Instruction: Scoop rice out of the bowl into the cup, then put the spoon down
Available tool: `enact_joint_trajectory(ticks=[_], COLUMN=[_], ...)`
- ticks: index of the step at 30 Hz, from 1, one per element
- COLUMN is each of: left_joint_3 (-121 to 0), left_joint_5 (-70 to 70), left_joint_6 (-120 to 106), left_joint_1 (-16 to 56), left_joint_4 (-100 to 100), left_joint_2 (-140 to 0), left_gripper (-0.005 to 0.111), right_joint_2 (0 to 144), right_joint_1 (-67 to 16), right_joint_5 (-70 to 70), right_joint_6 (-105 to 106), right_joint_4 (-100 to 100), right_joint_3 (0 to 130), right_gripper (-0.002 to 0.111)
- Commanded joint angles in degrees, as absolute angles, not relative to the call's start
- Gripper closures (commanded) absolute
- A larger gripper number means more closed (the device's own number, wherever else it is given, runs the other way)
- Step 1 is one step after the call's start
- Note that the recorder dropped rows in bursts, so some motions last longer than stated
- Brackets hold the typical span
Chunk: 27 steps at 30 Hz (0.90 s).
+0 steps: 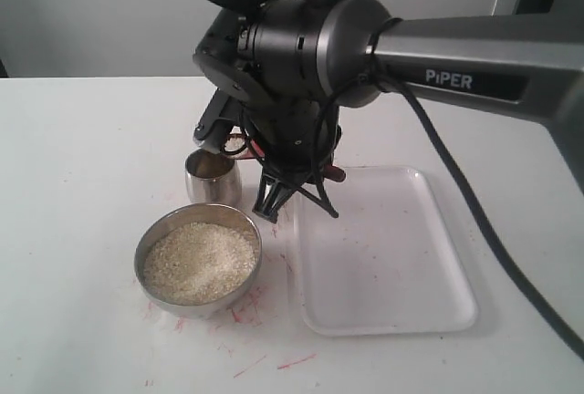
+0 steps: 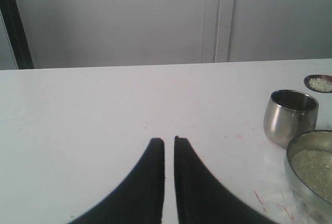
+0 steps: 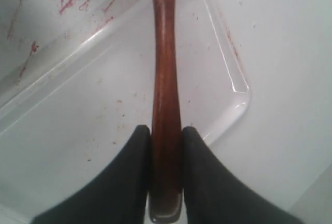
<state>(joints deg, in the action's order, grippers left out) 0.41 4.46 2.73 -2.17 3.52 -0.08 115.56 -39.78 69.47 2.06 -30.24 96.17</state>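
White tabletop [image 1: 73, 230]; my right gripper [image 3: 166, 129] clamped on spoon [image 3: 165, 68] handle, head holding rice [image 2: 320, 84] just beside cup [image 1: 213, 177] rim, tray [image 1: 429, 312] side

One word showing: "PiPER", white letters, small i among capitals, sitting on dark band along side of grey arm [image 1: 511, 61] in exterior view. Lettering lying just right of round black joint [image 1: 310, 47], beside black cable [image 1: 429, 134], reading left to right, tilting slightly with arm
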Motion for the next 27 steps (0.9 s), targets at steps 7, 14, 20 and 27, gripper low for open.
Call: enact_joint_trajectory(ticks=[7,14,20,27], left_joint_3=[0.00,0.00,0.00,0.00], left_joint_5=[4.78,4.68,4.68,4.68], left_joint_6=[2.81,2.81,2.81,2.81], left_joint_1=[-1.94,-1.94,-1.94,-1.94], left_joint_4=[3.83,3.83,3.83,3.83], left_joint_2=[0.00,0.00,0.00,0.00], left_gripper=[0.092,0.092,0.092,0.092], right_joint_2=[115.53,115.53,115.53,115.53], right_joint_1=[-42.06,-42.20,-42.20,-43.53], right_joint_5=[63.67,63.89,64.31,64.86], right_joint_6=[-0.31,-0.31,-0.31,0.00], right_joint_4=[-37.61,-39.87,-41.85,-45.01], right_joint_3=[93.54,93.54,93.54,93.26], right_gripper=[0.108,0.108,0.108,0.108])
